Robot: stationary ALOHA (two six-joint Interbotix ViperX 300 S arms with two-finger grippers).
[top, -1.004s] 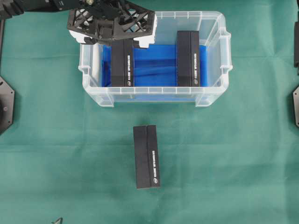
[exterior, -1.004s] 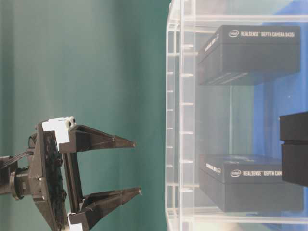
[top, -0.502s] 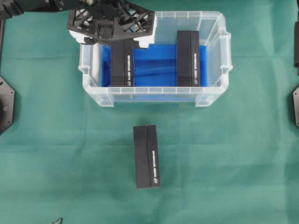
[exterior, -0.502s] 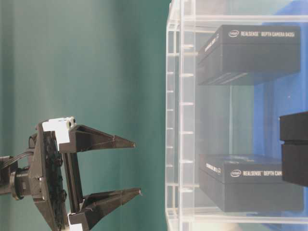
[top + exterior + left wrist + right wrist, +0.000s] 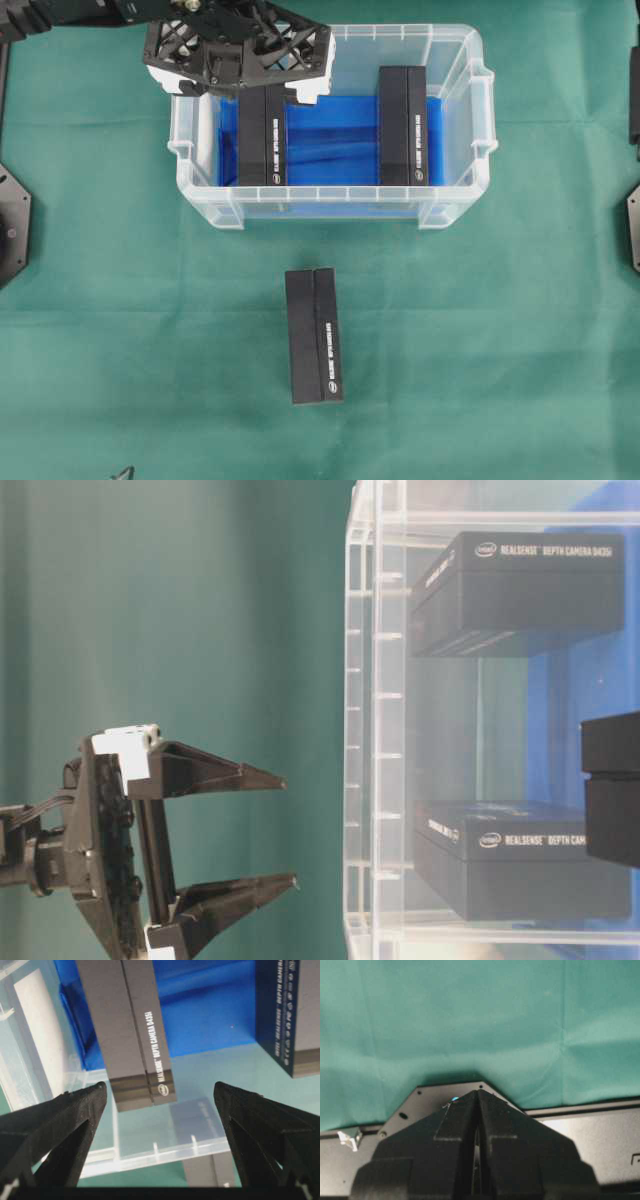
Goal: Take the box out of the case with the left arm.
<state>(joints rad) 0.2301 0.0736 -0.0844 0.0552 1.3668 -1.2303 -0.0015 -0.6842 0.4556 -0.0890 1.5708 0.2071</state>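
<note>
The clear case [image 5: 330,192] with a blue bottom holds two black boxes lying parallel, a left box [image 5: 262,135] and a right box [image 5: 402,125]. My left gripper [image 5: 250,85] hangs open over the case's back left corner, above the far end of the left box. In the left wrist view the left box [image 5: 125,1025] lies ahead between my wide-spread fingertips [image 5: 95,1095], which hold nothing. In the table-level view the left gripper [image 5: 288,830] stands short of the case wall [image 5: 360,730]. My right gripper [image 5: 478,1091] is shut and empty over green cloth.
A third black box [image 5: 313,335] lies on the green cloth in front of the case. Black base plates sit at the left edge [image 5: 12,225] and right edge [image 5: 632,230]. The case's raised rim [image 5: 150,1157] surrounds both boxes.
The left gripper has shifted very slightly in the table-level view. The jaws stay just as wide and the boxes have not moved.
</note>
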